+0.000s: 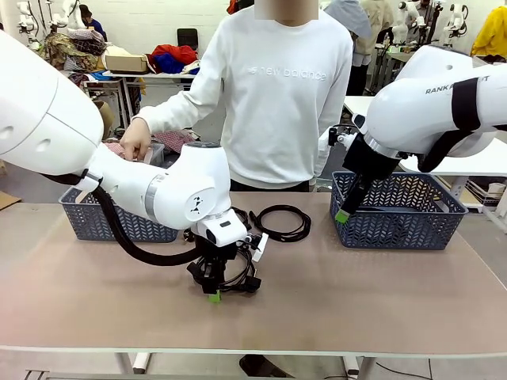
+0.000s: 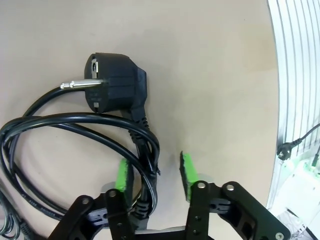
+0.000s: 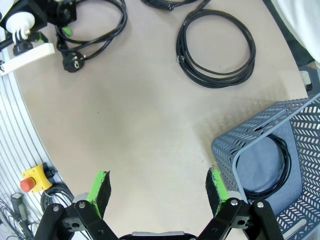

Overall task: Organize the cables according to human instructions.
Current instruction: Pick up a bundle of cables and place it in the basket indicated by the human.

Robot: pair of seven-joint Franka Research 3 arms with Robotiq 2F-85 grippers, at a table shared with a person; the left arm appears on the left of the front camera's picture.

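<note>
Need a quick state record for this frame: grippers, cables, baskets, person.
left gripper: down at the table, jaws straddling a cord near its plug, gap beside one pad
right gripper: open, empty, next to the right basket
right basket contents: one cable
loose coil: on the table, middle
person's hand: beyond the left basket

We're looking down past our right gripper (image 3: pixel 158 175), its green pads (image 3: pixel 100 186) spread wide above the bare tan tabletop (image 3: pixel 150 125). Ahead, a neatly coiled thin black power cord (image 3: pixel 212 81) lies flat. Far left there's a looser black cord with a round plug (image 3: pixel 71 64). On the right, the blue-grey plastic mesh basket (image 3: pixel 225 157) holds another coiled black cord (image 3: pixel 288 162). A yellow box with a red button (image 3: pixel 31 182) sits bottom left.
</note>
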